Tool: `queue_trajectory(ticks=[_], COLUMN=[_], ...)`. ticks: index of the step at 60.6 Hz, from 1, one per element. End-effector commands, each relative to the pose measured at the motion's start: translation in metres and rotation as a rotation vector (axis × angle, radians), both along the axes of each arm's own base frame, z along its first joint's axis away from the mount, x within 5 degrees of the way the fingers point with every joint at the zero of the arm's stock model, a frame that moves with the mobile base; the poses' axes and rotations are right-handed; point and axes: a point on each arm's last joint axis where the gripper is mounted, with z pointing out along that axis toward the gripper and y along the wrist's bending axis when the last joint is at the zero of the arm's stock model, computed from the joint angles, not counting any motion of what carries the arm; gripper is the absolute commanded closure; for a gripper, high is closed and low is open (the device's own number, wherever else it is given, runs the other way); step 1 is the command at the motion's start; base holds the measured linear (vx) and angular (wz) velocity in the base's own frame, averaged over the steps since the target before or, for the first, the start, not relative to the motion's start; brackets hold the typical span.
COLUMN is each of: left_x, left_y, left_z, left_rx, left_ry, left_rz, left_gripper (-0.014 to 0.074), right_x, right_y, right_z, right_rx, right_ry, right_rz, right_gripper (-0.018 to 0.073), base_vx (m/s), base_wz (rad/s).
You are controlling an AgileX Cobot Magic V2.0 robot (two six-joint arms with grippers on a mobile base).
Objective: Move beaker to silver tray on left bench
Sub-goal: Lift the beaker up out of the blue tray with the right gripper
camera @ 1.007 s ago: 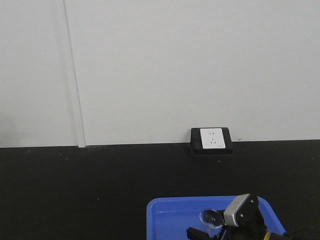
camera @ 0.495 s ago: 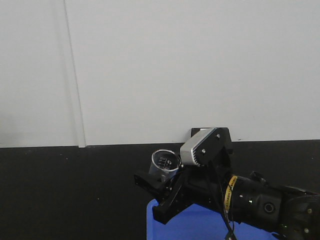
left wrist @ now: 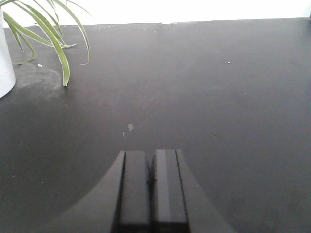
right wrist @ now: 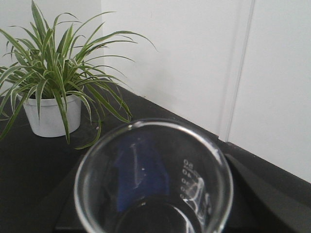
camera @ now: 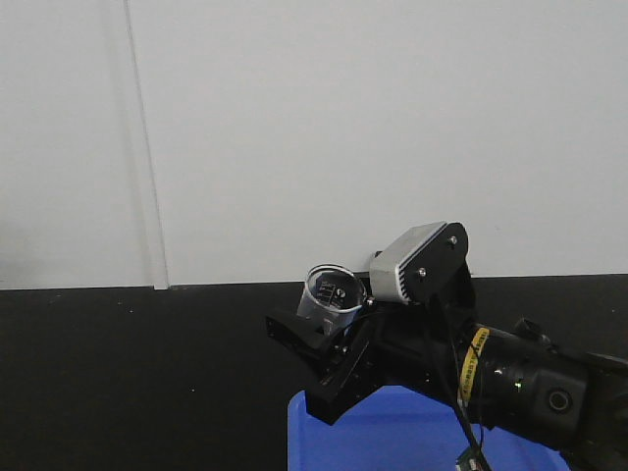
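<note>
The clear glass beaker (camera: pixel 329 292) with white markings is held tilted in my right gripper (camera: pixel 327 319), which is shut on it, in the air above the blue tray. In the right wrist view the beaker (right wrist: pixel 153 174) fills the lower frame, rim toward the camera, with the dark fingers (right wrist: pixel 265 196) either side of it. My left gripper (left wrist: pixel 150 154) is shut and empty, just above the matte black worktop (left wrist: pixel 218 87). The silver tray is out of view.
A blue plastic tray (camera: pixel 383 434) lies on the black worktop (camera: pixel 118 373) under the right arm. A white wall stands behind the bench. A potted spider plant (right wrist: pixel 51 73) in a white pot (right wrist: pixel 48 115) stands in the corner; its leaves (left wrist: pixel 53 34) show at the left wrist view's top left.
My right gripper has risen out of the blue tray with the beaker in it, well above the tray now. The beaker tilts a little more than half a second ago.
</note>
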Motion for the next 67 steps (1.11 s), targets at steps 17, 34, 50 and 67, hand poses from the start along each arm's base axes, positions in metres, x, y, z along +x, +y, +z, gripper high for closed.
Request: queue_trajectory(ticks=[17, 34, 50, 67], left_x=[0.0017, 0.0017, 0.0017, 0.0017], left_y=[0.0002, 0.0002, 0.0002, 0.0002], left_z=[0.0011, 0.0011, 0.0011, 0.0011], left_rx=[-0.004, -0.004, -0.004, -0.004], left_ry=[-0.068, -0.068, -0.068, -0.068], left_rz=[0.003, 0.003, 0.003, 0.003], left_gripper=[0.0595, 0.0595, 0.0595, 0.0595], right_x=[-0.0063, -0.0063, -0.0063, -0.0063], right_y=[-0.0016, -0.0016, -0.0016, -0.0016], right_z=[0.0262, 0.0262, 0.0262, 0.0262], right_rx=[0.079, 0.079, 0.079, 0.079], right_ry=[-0.065, -0.065, -0.065, -0.065], right_rz=[0.021, 0.021, 0.021, 0.021], right_gripper=[0.0515, 0.0515, 0.0515, 0.0515], base_vx=[0.00, 0.00, -0.05, -0.15], base_wz=[0.00, 0.00, 0.01, -0.01])
